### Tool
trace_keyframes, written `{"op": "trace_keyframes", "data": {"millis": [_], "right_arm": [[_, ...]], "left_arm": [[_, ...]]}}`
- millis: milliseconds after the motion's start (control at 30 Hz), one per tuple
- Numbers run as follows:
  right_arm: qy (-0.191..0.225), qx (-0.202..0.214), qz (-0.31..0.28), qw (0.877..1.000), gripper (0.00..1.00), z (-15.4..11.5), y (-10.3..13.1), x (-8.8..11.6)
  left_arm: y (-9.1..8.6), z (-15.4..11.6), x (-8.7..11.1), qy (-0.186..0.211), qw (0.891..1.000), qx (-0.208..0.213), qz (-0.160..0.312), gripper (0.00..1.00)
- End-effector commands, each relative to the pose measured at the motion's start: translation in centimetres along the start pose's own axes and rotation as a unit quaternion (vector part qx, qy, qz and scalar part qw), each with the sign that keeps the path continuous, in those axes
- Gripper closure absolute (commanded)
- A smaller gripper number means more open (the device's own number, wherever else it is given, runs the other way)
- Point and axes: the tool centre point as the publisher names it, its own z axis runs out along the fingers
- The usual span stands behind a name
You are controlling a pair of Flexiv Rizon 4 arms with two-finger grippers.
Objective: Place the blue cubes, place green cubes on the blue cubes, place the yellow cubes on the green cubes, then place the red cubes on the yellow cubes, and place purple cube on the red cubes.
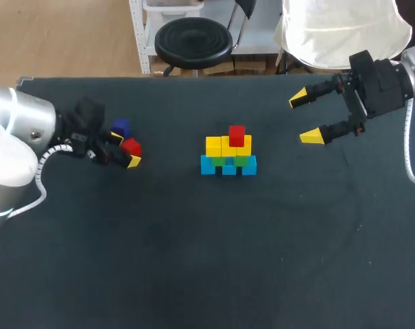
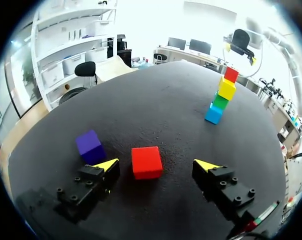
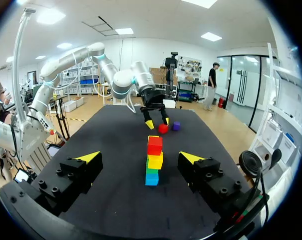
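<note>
A stack stands mid-table: blue cubes (image 1: pixel 228 166) at the base, green cubes (image 1: pixel 242 160) on them, yellow cubes (image 1: pixel 221 146) above, and one red cube (image 1: pixel 236 135) on top. A loose red cube (image 1: pixel 131 147) lies at the left, between the open fingers of my left gripper (image 1: pixel 125 151); in the left wrist view this red cube (image 2: pixel 147 162) rests on the table, untouched by either finger. A purple cube (image 2: pixel 90 145) sits just beside the left finger. My right gripper (image 1: pixel 307 118) hangs open at the far right, empty, facing the stack (image 3: pixel 153 160).
The black table (image 1: pixel 193 260) has broad free room in front of the stack and between the stack and both grippers. Its back edge runs just behind the right gripper.
</note>
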Motion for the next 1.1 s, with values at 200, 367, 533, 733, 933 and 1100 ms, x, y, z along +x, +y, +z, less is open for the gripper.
{"op": "trace_keyframes", "data": {"millis": [200, 367, 533, 733, 933, 1100], "right_arm": [[-0.001, 0.001, -0.001, 1.000, 0.00, 0.00, 0.07, 0.02], [-0.001, 0.001, -0.001, 1.000, 0.00, 0.00, 0.07, 0.02], [-0.001, 0.001, -0.001, 1.000, 0.00, 0.00, 0.07, 0.02], [-0.001, 0.001, -0.001, 1.000, 0.00, 0.00, 0.07, 0.02], [-0.001, 0.001, -0.001, 1.000, 0.00, 0.00, 0.07, 0.02], [-0.001, 0.001, -0.001, 1.000, 0.00, 0.00, 0.07, 0.02]], "left_arm": [[-0.12, 0.51, 0.03, -0.005, 1.000, -0.010, -0.006, 0.15], [-0.04, 0.69, -0.14, -0.010, 1.000, -0.010, -0.013, 0.12], [0.24, 0.81, -0.30, -0.012, 1.000, -0.014, -0.014, 0.20], [0.33, 0.80, -0.40, -0.014, 1.000, -0.016, -0.012, 0.51], [0.32, 1.01, -0.55, -0.014, 1.000, -0.014, -0.010, 0.67], [0.38, 1.08, -0.78, -0.018, 1.000, -0.003, -0.003, 1.00]]}}
